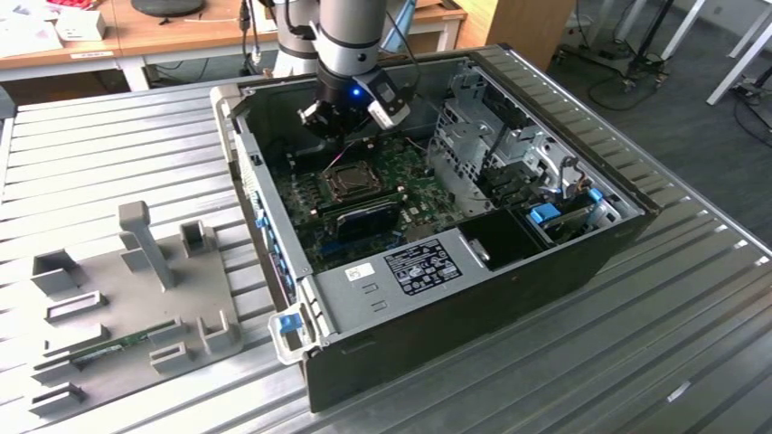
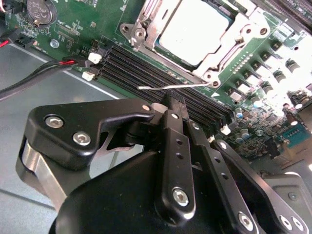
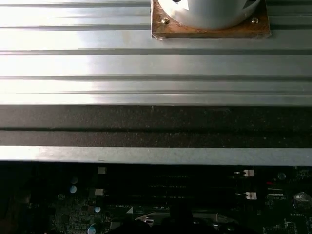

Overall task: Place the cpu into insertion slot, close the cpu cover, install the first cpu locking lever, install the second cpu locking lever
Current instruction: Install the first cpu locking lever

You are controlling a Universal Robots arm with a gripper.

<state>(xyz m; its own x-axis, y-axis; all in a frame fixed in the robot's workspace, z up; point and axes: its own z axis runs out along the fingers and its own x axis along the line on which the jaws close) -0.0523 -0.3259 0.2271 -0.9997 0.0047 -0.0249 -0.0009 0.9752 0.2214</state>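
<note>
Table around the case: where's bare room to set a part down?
Free: table at the exterior view's left, bordered by the case and the jig plate; also the exterior view's right of the case. Crowded: inside the case, gripper over the board.

The exterior view looks steeply down into the computer case (image 1: 507, 298). The second wrist view, close behind the gripper (image 2: 178, 105), faces the circuit board (image 2: 78, 29); the first wrist view seemingly shares that board beyond the table (image 3: 97, 63)
</note>
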